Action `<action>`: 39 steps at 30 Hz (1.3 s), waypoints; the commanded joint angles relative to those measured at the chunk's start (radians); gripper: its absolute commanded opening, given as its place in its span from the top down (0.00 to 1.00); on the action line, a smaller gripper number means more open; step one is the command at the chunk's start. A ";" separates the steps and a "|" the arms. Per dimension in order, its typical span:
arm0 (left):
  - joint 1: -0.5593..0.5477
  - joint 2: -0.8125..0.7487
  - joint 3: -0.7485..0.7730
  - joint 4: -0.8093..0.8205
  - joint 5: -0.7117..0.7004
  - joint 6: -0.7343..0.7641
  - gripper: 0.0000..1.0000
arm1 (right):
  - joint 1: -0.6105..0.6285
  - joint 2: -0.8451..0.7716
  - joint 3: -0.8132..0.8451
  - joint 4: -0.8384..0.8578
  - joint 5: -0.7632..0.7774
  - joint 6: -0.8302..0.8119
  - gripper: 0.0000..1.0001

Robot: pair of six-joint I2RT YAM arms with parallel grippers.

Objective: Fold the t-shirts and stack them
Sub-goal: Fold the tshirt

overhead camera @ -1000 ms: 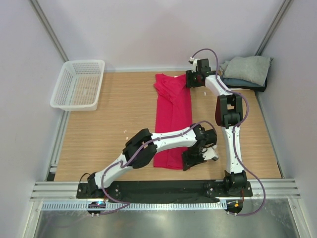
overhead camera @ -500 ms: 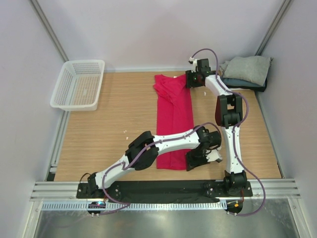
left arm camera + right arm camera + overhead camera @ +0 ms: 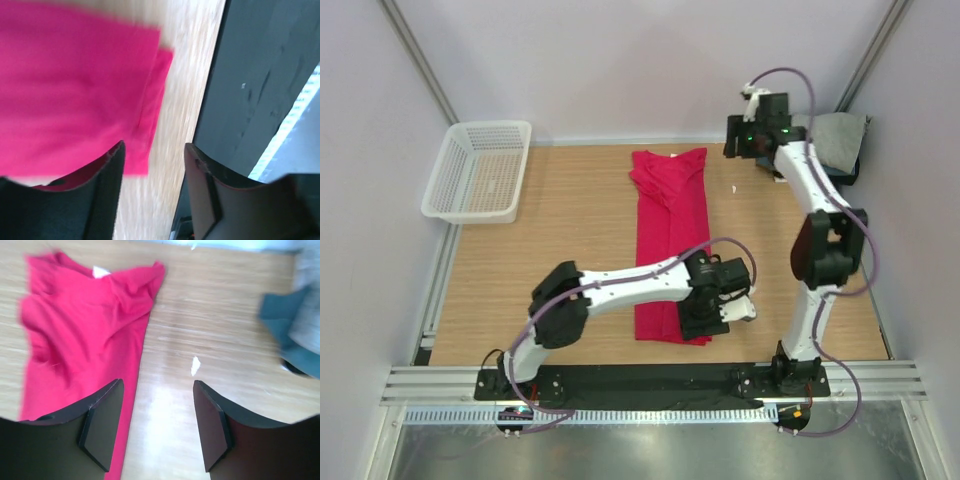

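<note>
A crimson-pink t-shirt (image 3: 671,240) lies on the wooden table as a long narrow strip, collar end at the back. My left gripper (image 3: 701,322) hovers at its near right corner. In the left wrist view it (image 3: 154,150) is open, with bare wood between the fingers and the shirt's hem (image 3: 65,90) just to the left. My right gripper (image 3: 744,140) is raised at the back right, away from the collar. It (image 3: 157,385) stands open over bare wood, beside the shirt's (image 3: 85,325) right edge. Folded grey (image 3: 838,133) and dark blue-grey (image 3: 285,320) t-shirts sit stacked in the back right corner.
A white mesh basket (image 3: 480,170) stands at the back left of the table. A small white scrap (image 3: 195,366) lies on the wood right of the collar. The black base strip (image 3: 250,90) runs along the near edge, close to the left gripper.
My left gripper opened, let go of the shirt's near end and shifted slightly left. My right arm rose and swung back right, away from the collar, opening a little wider.
</note>
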 commanded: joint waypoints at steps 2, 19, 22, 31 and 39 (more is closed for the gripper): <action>0.038 -0.265 -0.103 0.093 -0.168 -0.050 0.42 | -0.046 -0.347 -0.134 -0.081 -0.078 0.071 0.36; 0.415 -0.480 -0.276 0.147 0.013 -0.613 0.37 | -0.114 -0.832 -1.065 -0.388 -0.627 0.437 0.40; 0.433 -0.480 -0.376 0.184 0.053 -0.697 0.38 | -0.114 -0.886 -1.194 -0.405 -0.629 0.435 0.40; 0.493 -0.460 -0.609 0.288 0.264 -0.969 0.41 | -0.047 -0.813 -1.325 -0.369 -0.549 0.481 0.40; 0.555 -0.471 -0.856 0.500 0.311 -1.122 0.46 | 0.050 -0.646 -1.317 -0.212 -0.549 0.576 0.40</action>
